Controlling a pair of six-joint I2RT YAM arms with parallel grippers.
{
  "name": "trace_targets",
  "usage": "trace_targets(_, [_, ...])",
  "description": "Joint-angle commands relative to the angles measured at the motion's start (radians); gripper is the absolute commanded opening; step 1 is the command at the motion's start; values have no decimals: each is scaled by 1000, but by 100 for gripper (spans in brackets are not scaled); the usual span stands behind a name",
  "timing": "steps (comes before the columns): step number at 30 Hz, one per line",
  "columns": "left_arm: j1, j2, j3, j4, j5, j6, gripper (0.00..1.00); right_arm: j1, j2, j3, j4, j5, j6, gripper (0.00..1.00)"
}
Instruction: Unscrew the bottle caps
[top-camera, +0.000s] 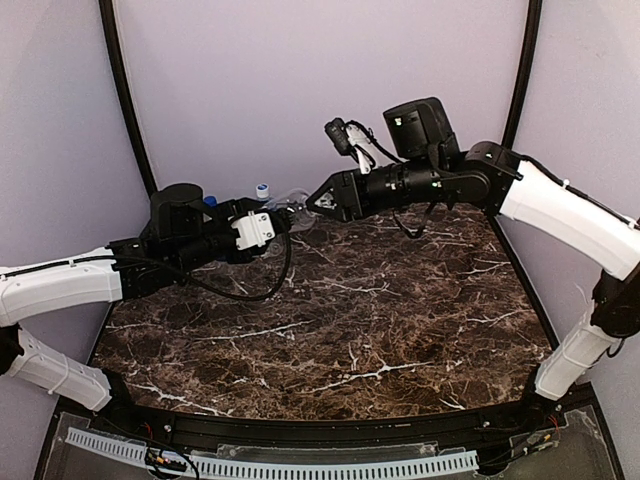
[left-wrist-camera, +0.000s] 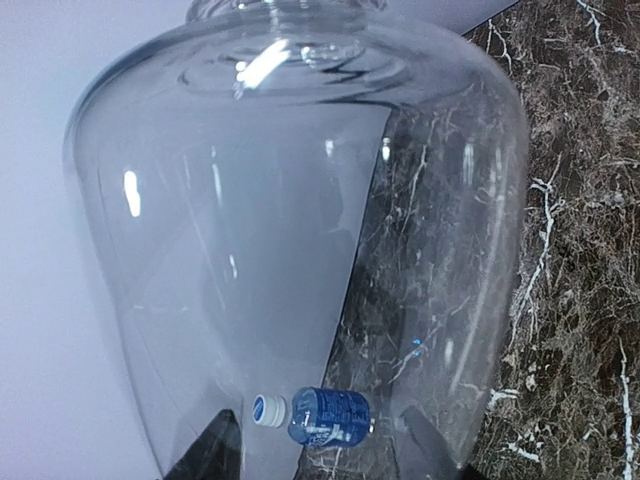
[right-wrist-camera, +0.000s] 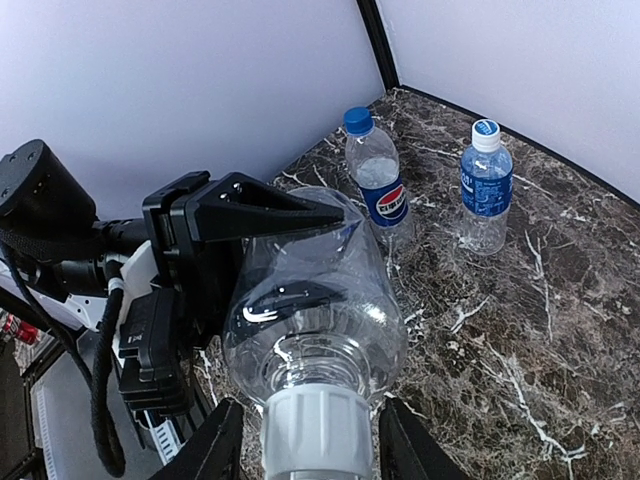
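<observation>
Closest to us in the right wrist view is the white cap (right-wrist-camera: 316, 440), pointing straight at the right claw (right-wrist-camera: 312, 410), whose fingers (right-wrist-camera: 222, 445) sit on both sides of it; we cannot tell if they pinch. In the left wrist view the bottle (left-wrist-camera: 300, 250) fills the left claw (left-wrist-camera: 320, 445), which grips its fat body. From above, the bottle lies sideways between both claws, cap end toward the right one.

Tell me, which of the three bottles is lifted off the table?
The unlabelled bottle with the white cap, held sideways in the left gripper. The Pepsi bottle and the blue-labelled water bottle stand upright on the table.
</observation>
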Motion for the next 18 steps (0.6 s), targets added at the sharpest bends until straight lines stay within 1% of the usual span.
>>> trace_targets(1, [-6,-6,20,42,-7,4,21,8,14,24,-17,-10,-1,45])
trace_targets(4, [-6,-9,19,44,-5,5,21,8,13,21,-18,6,-3,42])
trace_targets(8, [-6,-14,17,43,-2,8,21,8,7,19,-9,19,-3,32])
trace_targets(10, [-6,-16,12,39,3,10,21,8,1,17,-2,23,-6,30])
trace_targets(11, [-5,-17,11,39,4,10,21,7,-2,16,2,24,-8,27])
trace_targets(12, [-6,-20,8,39,7,10,21,7,-5,15,4,26,-13,23])
trace_targets(13, [-5,-21,6,37,9,10,21,8,-6,10,10,27,-25,16])
trace_targets(14, [-6,-23,5,34,15,8,21,7,-7,6,14,27,-40,5])
trace_targets(15, [-6,-24,4,29,19,4,21,9,-8,1,18,26,-59,0])
trace_targets(17, [-6,-31,7,-2,43,-6,20,9,-17,-13,23,11,-132,0])
trace_targets(18, [-6,-32,12,-48,71,-17,20,14,-24,-27,30,-5,-203,0])
